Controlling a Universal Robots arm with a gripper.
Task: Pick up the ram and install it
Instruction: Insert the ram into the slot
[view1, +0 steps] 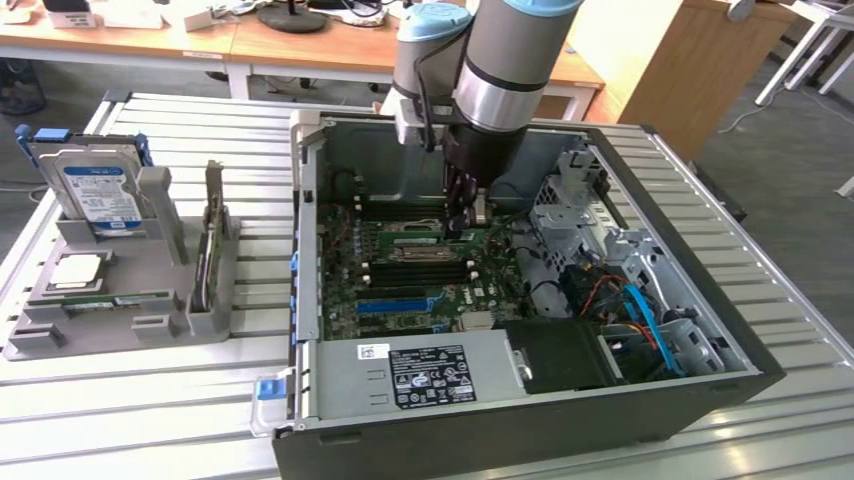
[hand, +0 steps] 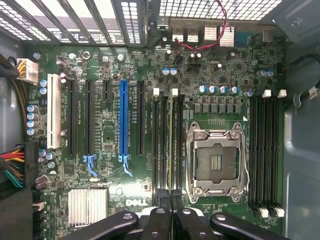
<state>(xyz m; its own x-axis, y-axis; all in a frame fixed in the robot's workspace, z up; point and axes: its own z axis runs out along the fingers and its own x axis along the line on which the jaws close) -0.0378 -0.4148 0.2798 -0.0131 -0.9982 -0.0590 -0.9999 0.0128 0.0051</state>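
On the exterior view's left, a grey holder (view1: 160, 330) sits on the slatted metal surface (view1: 134, 400). 1 hard drive (view1: 100, 190) with a blue label stands upright in it at the back, and a square silver processor chip (view1: 78, 270) lies flat in front of the drive.

Just beside the holder, toward the middle, an open computer case (view1: 534, 430) lies on its side with its motherboard (view1: 400, 290) facing up. The arm (view1: 514, 60) comes down from above into the case, and its tool (view1: 461, 215) is low over the board near the back.

From the wrist view, the tool (hand: 172, 197) is drawn narrow, its 2 dark fingers (hand: 161, 215) pinched on the ram (hand: 173, 140). The ram is seen edge-on as a thin greenish strip. It is held above the long black slots between the blue slot (hand: 123, 120) and the open processor socket (hand: 216, 160), just beside the socket. It is not pushed home yet.

Further to the exterior view's right, a metal drive cage (view1: 574, 200) and blue cables (view1: 643, 310) fill that end of the case. A labelled power supply (view1: 427, 375) lies along the near wall.
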